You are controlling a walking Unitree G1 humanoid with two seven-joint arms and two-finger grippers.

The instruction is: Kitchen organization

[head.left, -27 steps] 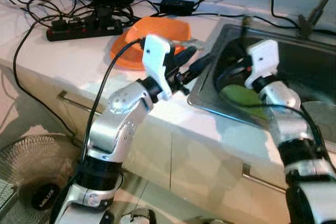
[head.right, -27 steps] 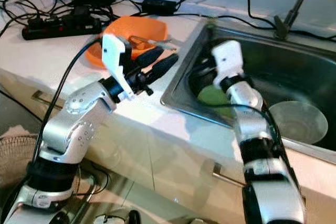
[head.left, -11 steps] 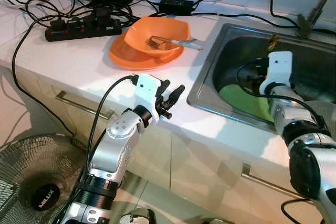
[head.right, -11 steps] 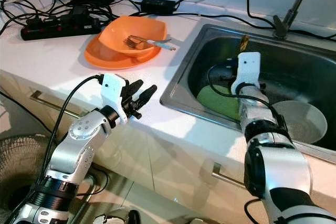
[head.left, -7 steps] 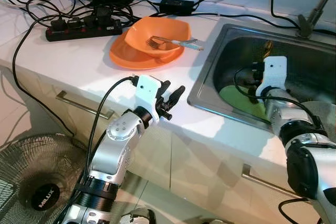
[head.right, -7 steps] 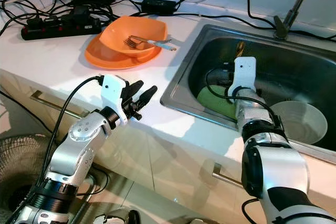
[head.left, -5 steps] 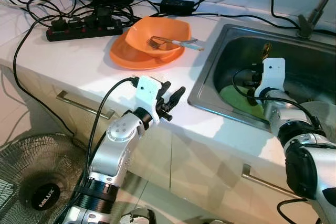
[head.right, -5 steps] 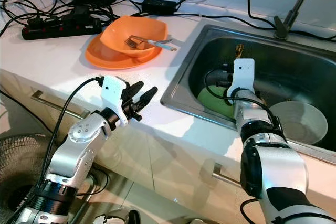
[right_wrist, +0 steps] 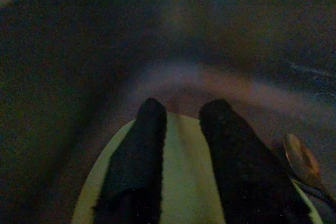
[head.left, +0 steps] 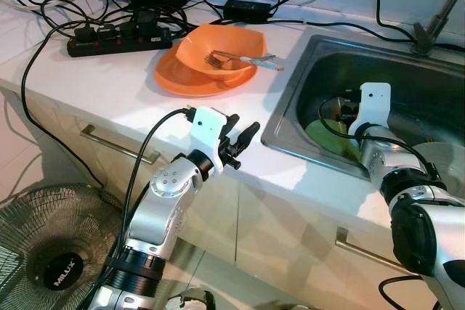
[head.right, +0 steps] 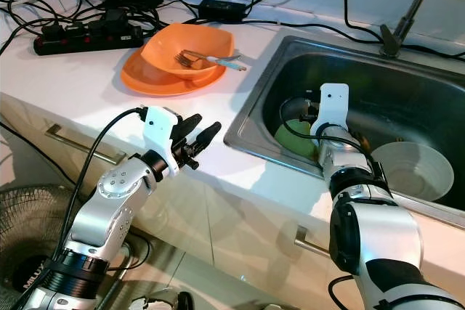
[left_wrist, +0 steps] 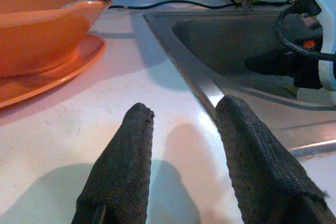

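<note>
An orange bowl (head.left: 218, 45) holding a fork (head.left: 236, 56) rests on an orange plate (head.left: 185, 81) on the white counter. A green plate (head.left: 327, 136) lies in the steel sink (head.left: 290, 143), with a pale bowl (head.right: 410, 168) to its right. My left gripper (head.right: 207, 125) hovers open just above the counter's front edge, between the orange dishes and the sink, with nothing between its fingers (left_wrist: 131, 150). My right gripper (right_wrist: 184, 106) reaches down into the sink, open, with its fingertips over the green plate (right_wrist: 184, 192). A spoon (right_wrist: 299, 163) lies beside that plate.
A black power strip (head.left: 116, 38) and tangled cables lie at the back left of the counter. The tap (head.left: 436, 19) stands behind the sink. Below the counter are cabinet fronts with a bar handle (head.left: 116, 147), and a floor fan (head.left: 51, 252) stands at lower left.
My left arm has dropped from beside the orange bowl to the counter's front edge. My right gripper has sunk lower in the sink, closer to the green plate.
</note>
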